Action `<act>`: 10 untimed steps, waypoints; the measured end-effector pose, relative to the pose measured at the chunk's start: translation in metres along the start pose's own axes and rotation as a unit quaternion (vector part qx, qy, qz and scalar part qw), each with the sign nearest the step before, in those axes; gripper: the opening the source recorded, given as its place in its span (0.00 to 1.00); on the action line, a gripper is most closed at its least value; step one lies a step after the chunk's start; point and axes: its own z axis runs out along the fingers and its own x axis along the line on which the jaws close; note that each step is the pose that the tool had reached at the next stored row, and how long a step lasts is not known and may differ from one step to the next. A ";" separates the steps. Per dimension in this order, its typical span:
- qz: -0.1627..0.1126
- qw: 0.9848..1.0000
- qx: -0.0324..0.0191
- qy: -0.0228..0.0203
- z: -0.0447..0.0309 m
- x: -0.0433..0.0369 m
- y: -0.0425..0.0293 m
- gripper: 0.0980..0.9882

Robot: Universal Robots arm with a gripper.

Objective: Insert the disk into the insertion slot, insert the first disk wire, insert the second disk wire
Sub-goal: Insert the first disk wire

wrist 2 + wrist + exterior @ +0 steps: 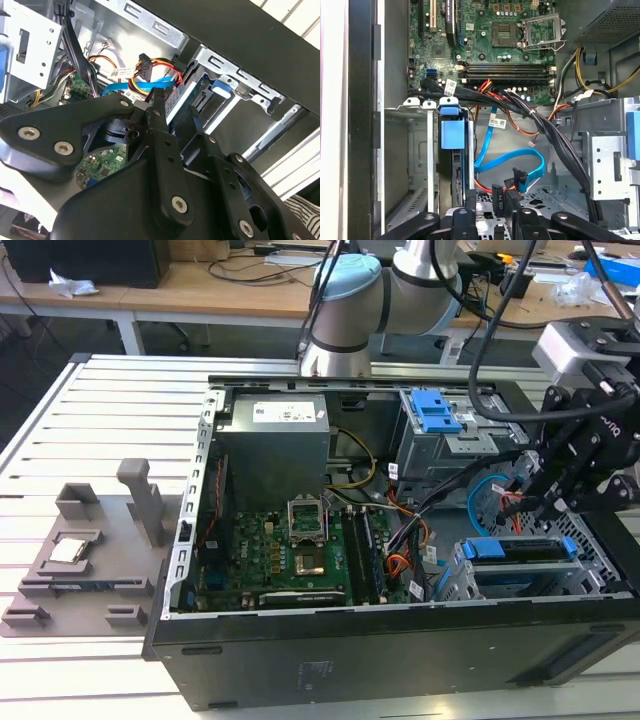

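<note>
The disk (520, 548), in its blue carrier, sits inside the insertion slot (455, 585), a low silver cage at the case's front on the exterior view's right. The carrier's blue handle (452, 134) stands at the cage mouth (420, 150). My gripper (535, 502) hangs over the cables just behind the cage. In the second wrist view its fingers (159, 100) stand open with nothing between them. The first disk wire's dark plug (498, 194) (145, 62) lies loose just past the fingertips. The second disk wire (512, 157) (120, 89) loops beside it, its plug free.
A taller grey bay with a blue clip (435, 415) stands behind the cage. A thick black cable bundle (545, 130) crosses close to the gripper. The power supply (275, 445) and motherboard (290, 550) lie further into the case. A grey fixture (80, 550) rests on the table outside.
</note>
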 end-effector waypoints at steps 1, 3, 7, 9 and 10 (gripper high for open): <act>-0.001 1.000 0.000 0.000 -0.0003 -0.0003 0.0001 0.30; -0.002 1.000 0.000 0.000 -0.0001 -0.0018 0.0001 0.30; -0.013 1.000 -0.001 0.001 0.0036 -0.0025 -0.0001 0.30; -0.035 0.999 -0.002 0.004 0.0041 -0.0024 -0.0001 0.30; -0.042 0.999 -0.002 0.005 0.0042 -0.0024 -0.0001 0.30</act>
